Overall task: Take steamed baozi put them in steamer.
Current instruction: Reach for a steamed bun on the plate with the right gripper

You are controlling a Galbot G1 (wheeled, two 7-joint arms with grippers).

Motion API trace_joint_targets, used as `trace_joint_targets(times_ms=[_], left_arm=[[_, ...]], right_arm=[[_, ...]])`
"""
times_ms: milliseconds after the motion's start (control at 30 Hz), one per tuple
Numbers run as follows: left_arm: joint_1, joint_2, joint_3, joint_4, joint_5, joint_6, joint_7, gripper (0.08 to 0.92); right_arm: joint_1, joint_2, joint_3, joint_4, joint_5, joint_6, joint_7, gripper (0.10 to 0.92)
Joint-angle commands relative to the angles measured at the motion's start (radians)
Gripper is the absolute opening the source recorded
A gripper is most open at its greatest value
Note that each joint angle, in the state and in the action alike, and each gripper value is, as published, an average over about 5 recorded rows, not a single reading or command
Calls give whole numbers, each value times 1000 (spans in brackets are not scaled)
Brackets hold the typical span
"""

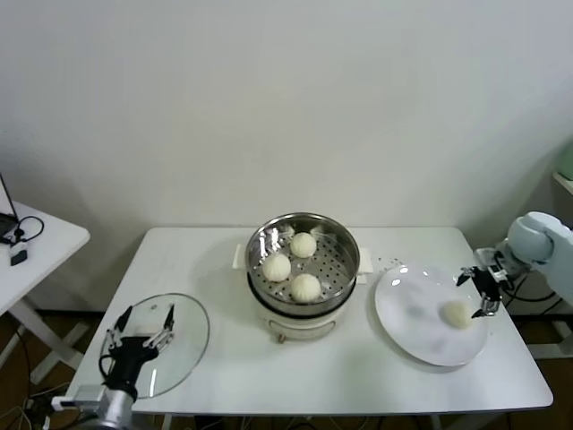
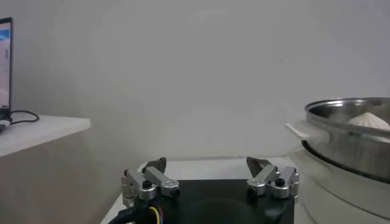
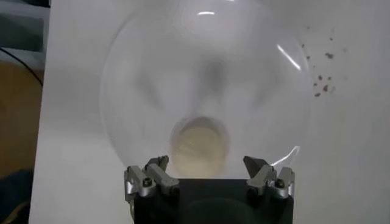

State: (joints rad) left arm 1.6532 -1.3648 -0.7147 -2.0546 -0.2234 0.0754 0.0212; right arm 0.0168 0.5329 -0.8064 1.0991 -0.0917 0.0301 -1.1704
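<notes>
Baozi (image 3: 199, 145) below right gripper (image 3: 209, 169) fingers

Head camera is looking down on the white table (image 1: 269, 376); left wrist camera is peering level and close at the steamer (image 2: 350, 137); right wrist camera is hovering above the plate (image 3: 152, 91).

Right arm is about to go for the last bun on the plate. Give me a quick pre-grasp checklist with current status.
1. Right gripper open: ok, jaws spread.
2. Last baozi unheld on the white plate: ok.
3. Gripper lined up with it: ok in the right wrist view, the bun lies between the fingers' line.
4. Steamer uncovered, room left: ok, three baozi inside, the glass lid lies aside.
5. Left gripper clear of the route: ok, over the lid.
6. Height above the bun: cannot tell.
</notes>
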Motion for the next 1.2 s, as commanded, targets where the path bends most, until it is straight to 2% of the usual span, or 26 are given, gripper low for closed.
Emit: trace_joint_targets(times_ms=[33, 1000, 1200], left_arm=[[6, -1, 4, -9, -1, 10, -5, 823], [-2, -2, 6, -4, 5, 16, -8, 823], [-6, -4, 7, 0, 6, 17, -9, 823]], right_arm=[[-119, 67, 104, -98, -69, 19, 30, 823], [-126, 137, 115, -172, -133, 41, 15, 822], [-127, 134, 121, -175, -126, 41, 13, 750]])
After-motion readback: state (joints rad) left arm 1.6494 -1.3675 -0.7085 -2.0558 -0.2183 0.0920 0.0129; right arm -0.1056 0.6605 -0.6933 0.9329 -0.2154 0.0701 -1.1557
